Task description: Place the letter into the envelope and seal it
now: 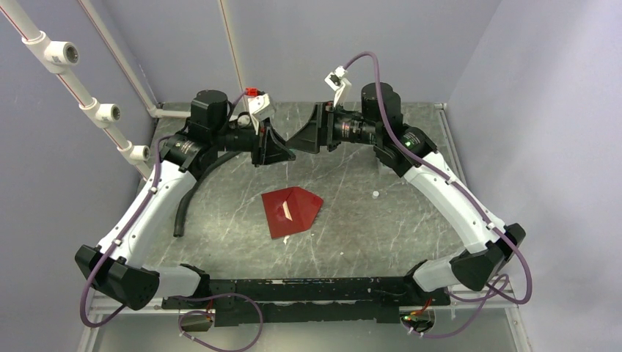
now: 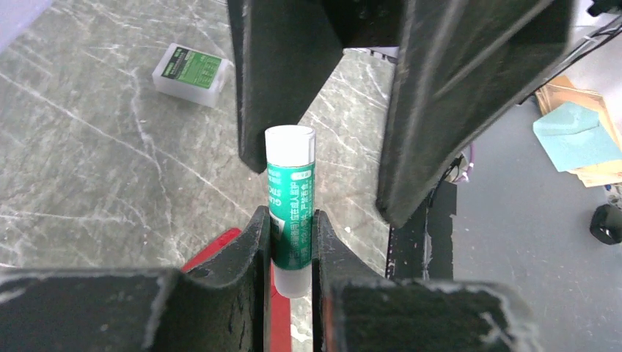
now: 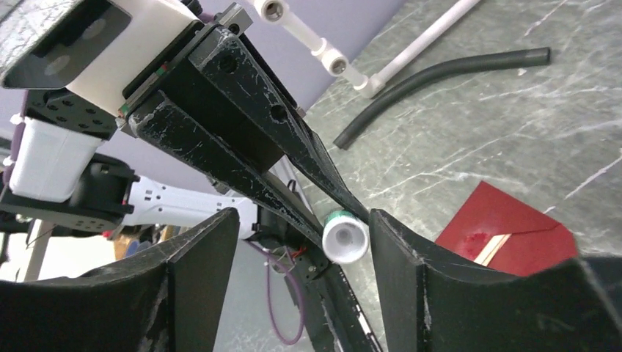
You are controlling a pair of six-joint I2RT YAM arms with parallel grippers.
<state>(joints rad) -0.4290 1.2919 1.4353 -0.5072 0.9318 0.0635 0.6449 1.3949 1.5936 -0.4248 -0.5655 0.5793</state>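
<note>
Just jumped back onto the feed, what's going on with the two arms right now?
The left gripper is shut on a green-and-white glue stick, held up above the table. The right gripper faces it, jaws open around the stick's white end without gripping it. The envelope lies flat on the table below, with neither arm touching it. A pale strip shows on it. Whether it is sealed I cannot tell.

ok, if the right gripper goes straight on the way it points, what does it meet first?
Most likely the glue stick: its white end sits between the fingers of the open right gripper, held by the left gripper. Depth is unclear; the left fingers lie close behind.
</note>
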